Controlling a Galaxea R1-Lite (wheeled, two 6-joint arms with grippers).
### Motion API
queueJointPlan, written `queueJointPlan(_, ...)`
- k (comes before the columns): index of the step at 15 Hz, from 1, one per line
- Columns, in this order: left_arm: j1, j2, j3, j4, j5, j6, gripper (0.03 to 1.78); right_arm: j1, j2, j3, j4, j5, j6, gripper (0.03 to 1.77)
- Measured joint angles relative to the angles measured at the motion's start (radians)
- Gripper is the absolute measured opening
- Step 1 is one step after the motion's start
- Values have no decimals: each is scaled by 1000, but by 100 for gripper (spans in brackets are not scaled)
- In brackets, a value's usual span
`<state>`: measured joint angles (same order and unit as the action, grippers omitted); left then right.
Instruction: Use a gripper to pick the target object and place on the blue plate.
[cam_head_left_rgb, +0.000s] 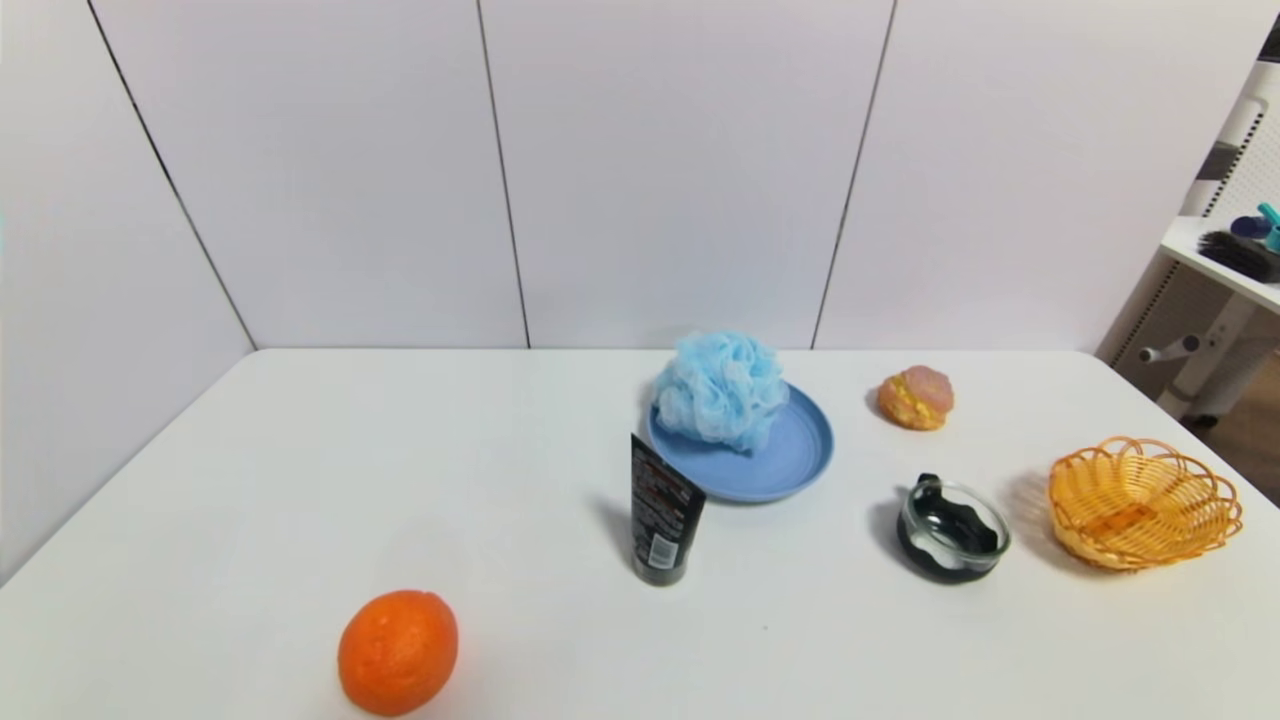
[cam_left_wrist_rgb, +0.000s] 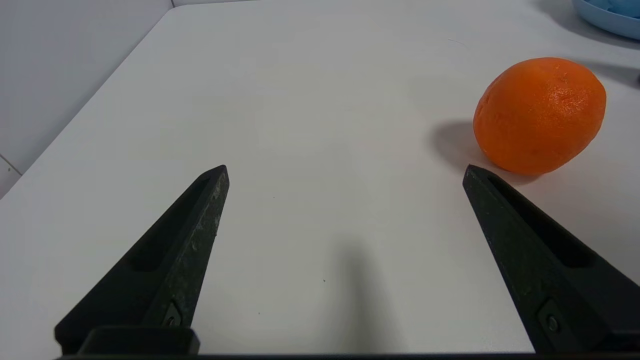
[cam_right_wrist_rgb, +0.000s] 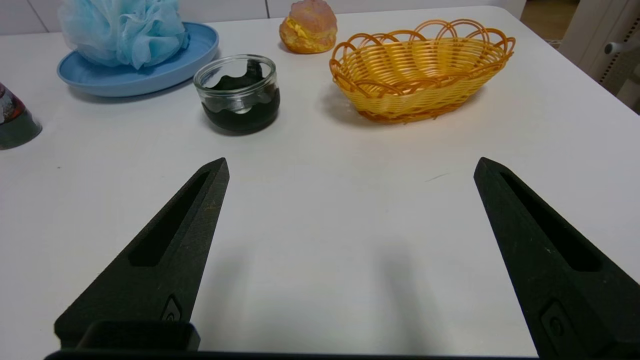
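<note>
Showing only in left wrist view: left pincer (cam_left_wrist_rgb: 346, 172), spread wide, near orange fruit (cam_left_wrist_rgb: 540, 116)

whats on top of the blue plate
The fluffy light-blue bath pouf sits on the blue plate, toward its far left side. The plate's surface under the pouf is covered, so whatever is there can't be seen.

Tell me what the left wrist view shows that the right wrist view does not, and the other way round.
Only the left wrist view: the orange and the open left gripper, nothing between its fingers.

Only the right wrist view: the bun, the basket, the glass bowl and the open, empty right gripper.

Both: the table, the blue plate and, on it, the bath pouf, just a sliver in the left view.
</note>
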<state>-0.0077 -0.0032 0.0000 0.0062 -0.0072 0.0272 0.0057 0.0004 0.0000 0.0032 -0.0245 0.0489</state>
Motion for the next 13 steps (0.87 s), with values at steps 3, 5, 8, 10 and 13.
queueJointPlan(3,0,0,0,0,-1,0,169,0,0,0,0,0,0,169)
queueJointPlan(5,0,0,0,0,-1,0,169,0,0,0,-1,0,-4,169)
queueJointPlan(8,0,0,0,0,0,0,169,0,0,0,0,-1,3,169)
queueJointPlan(10,0,0,0,0,0,0,169,0,0,0,-1,-1,4,169)
queueJointPlan(13,0,0,0,0,0,0,169,0,0,0,0,-1,4,169)
